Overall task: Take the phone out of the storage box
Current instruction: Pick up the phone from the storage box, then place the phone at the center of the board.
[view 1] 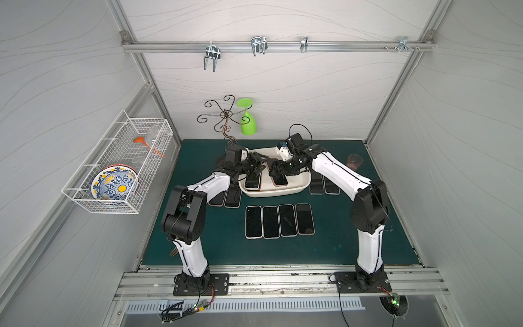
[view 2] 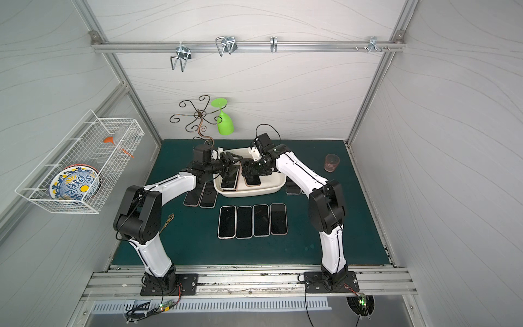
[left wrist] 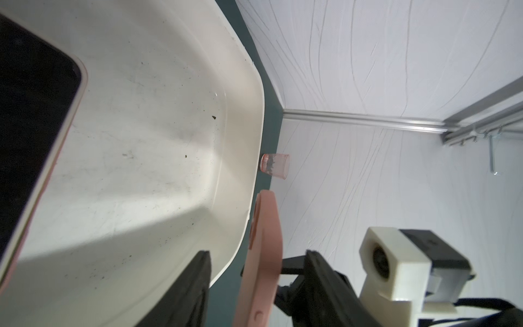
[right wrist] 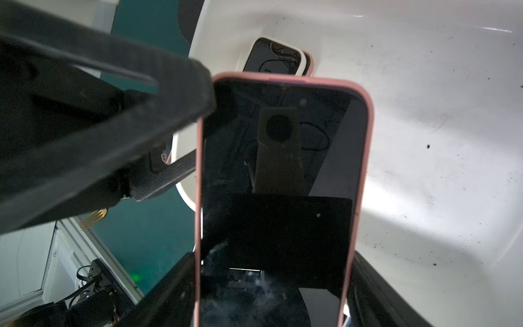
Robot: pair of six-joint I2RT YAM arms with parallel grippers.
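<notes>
My right gripper (right wrist: 273,283) is clamped on the long edges of the pink-cased phone (right wrist: 283,141), holding it over the floor of the storage box (view 1: 273,194). My left gripper (left wrist: 256,254) straddles that phone's other end, jaws parted with a gap beside one finger; another phone (view 1: 252,181) lies in the box

We find the storage box (view 1: 297,184) on the mat (view 1: 325,249), rear of centre. In it, side by side, are the left phone (view 1: 252,181) and the right phone (view 1: 280,180). Before the box lies a row of four phones (view 1: 279,220). A left pair (view 1: 233,199) lies just left of the box, a right pair (view 1: 317,189) just right. A cup (view 1: 353,162) stands further right, a stand (view 1: 225,114) behind the box. A wire basket (view 1: 119,164) on the left wall holds a plate (view 1: 114,184).
</notes>
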